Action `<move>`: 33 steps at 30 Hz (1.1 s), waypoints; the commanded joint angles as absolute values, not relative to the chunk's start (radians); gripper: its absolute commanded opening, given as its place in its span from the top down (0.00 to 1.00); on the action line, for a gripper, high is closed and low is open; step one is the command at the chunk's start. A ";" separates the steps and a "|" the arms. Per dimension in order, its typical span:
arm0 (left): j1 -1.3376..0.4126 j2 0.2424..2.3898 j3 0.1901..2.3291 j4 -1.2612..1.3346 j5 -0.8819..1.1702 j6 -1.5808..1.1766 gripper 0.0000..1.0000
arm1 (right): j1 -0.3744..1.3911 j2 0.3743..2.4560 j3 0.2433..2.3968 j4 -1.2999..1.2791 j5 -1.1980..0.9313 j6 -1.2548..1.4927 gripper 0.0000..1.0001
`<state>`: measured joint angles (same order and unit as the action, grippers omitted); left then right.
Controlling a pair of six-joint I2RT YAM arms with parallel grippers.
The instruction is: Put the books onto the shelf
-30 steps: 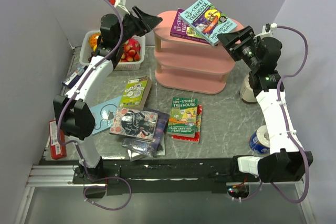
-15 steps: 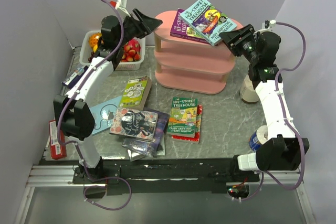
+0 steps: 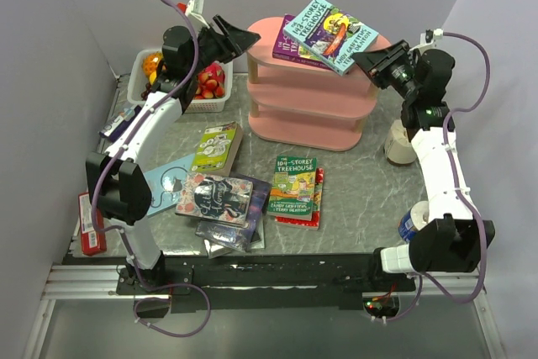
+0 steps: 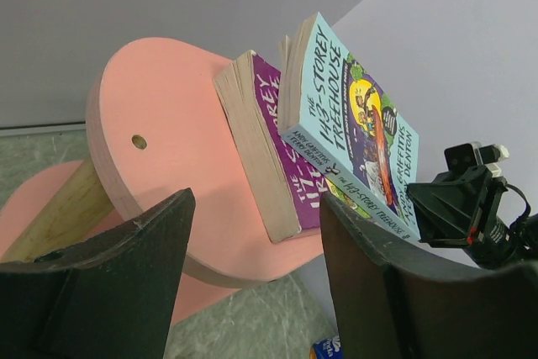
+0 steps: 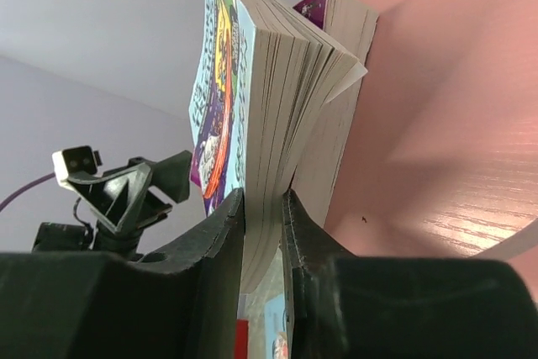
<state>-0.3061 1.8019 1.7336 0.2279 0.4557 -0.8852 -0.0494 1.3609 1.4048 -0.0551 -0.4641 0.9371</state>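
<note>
Light-blue Treehouse book (image 3: 328, 31) is seen resting askew on a purple book (image 3: 288, 41). Both are stacked on the top tier of the pink shelf (image 3: 262, 52), which is set at twelve o'clock on the table (image 3: 370, 182). The blue book's four o'clock corner is clamped between the fingers of the right gripper (image 3: 360, 58). At nine o'clock of the shelf top, the left gripper (image 3: 242, 37) is held with jaws spread, grasping nothing. More books (image 3: 294, 187) are laid flat on the table at six to seven o'clock of the shelf.
</note>
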 commanded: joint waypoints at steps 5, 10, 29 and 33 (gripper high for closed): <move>-0.302 1.747 1.746 0.271 0.474 -0.893 0.32 | -0.089 1.437 1.571 -0.121 -0.721 0.919 1.00; -0.302 1.756 1.758 0.279 0.485 -0.916 0.33 | -0.103 1.465 1.634 -0.184 -0.726 0.887 1.00; -0.302 1.758 1.753 0.261 0.486 -0.902 0.32 | -0.124 1.623 1.876 -0.437 -0.795 0.805 1.00; -0.301 1.759 1.752 0.265 0.489 -0.907 0.32 | -0.126 1.621 1.871 -0.430 -0.801 0.805 0.99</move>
